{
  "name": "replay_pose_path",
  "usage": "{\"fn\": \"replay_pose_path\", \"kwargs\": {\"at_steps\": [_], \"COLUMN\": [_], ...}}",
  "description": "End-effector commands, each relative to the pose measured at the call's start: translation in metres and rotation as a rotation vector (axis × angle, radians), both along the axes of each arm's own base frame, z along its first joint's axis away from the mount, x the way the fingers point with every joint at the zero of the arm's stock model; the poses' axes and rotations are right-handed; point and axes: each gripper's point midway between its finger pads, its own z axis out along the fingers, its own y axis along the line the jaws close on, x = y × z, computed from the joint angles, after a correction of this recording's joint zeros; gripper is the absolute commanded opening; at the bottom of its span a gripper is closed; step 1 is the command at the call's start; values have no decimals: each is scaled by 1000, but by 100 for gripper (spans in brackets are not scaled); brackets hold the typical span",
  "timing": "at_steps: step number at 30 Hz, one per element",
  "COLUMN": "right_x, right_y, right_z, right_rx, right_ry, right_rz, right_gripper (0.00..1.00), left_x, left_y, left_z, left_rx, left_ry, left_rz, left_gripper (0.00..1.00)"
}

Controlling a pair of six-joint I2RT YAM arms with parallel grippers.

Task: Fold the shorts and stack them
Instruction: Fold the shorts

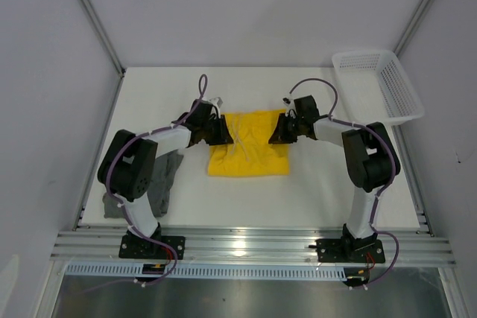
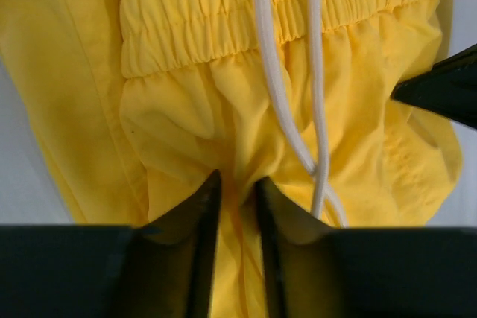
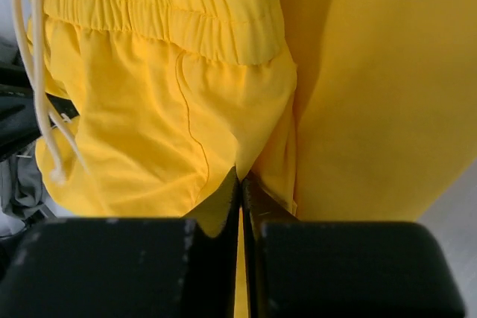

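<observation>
The yellow shorts (image 1: 250,153) lie on the white table between my two arms, waistband and white drawstring (image 2: 287,72) up top. My left gripper (image 1: 217,130) is shut on a bunch of the yellow cloth at the shorts' left edge (image 2: 237,184). My right gripper (image 1: 284,130) is shut on a thin fold of the shorts' right edge (image 3: 241,174). The dark grey shorts (image 1: 165,180) lie crumpled at the near left, partly hidden under my left arm.
A white mesh basket (image 1: 378,83) stands at the far right of the table (image 1: 313,191). Grey walls and metal frame posts close in the table on three sides. A metal rail runs along the near edge.
</observation>
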Motion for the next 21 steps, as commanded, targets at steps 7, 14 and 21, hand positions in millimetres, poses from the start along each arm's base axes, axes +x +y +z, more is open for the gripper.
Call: {"fn": "replay_pose_path", "kwargs": {"at_steps": [7,14,21], "right_x": [19,25,31], "right_y": [-10,-27,-30], "right_z": [26,26,19], "right_rx": [-15,9,10], "right_ry": [-87,-87,-74], "right_rz": [-45,-95,-96], "right_gripper": [0,0,1], "left_x": [24,26,27], "left_y": [2,14,24], "left_z": [39,44,30], "left_rx": [37,102,159], "left_ry": [-131,-144,-128], "left_rz": [19,35,62], "left_gripper": [0,0,0]}}
